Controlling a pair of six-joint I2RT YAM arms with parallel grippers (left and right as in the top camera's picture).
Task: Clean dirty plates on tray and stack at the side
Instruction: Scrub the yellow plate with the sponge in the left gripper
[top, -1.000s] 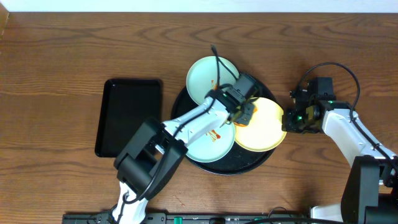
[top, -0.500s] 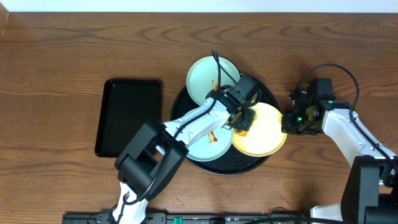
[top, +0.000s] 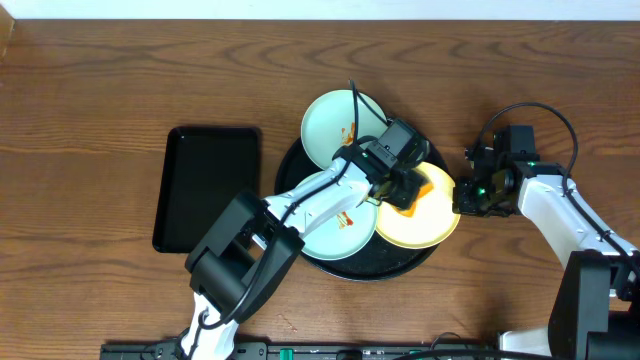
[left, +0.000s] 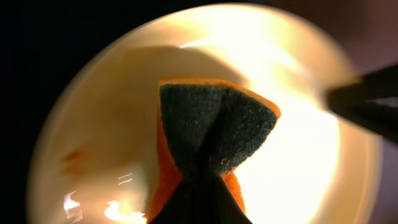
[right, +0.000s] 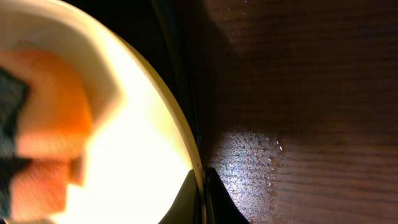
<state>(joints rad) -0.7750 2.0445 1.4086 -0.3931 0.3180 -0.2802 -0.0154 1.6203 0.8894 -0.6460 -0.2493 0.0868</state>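
The round black tray holds three plates: a mint-green plate at the back with an orange streak, a mint-green plate at the front left under my left arm, and a yellow plate at the right. My left gripper is shut on an orange sponge with a dark scouring face, pressed on the yellow plate. A faint orange smear remains at the plate's left. My right gripper is shut on the yellow plate's right rim.
A smaller rectangular black tray lies left of the round tray. Brown wood-grain tabletop surrounds everything. Water droplets wet the wood beside the right gripper.
My left gripper has moved the sponge to the right across the yellow plate. The right gripper keeps its hold on the rim.
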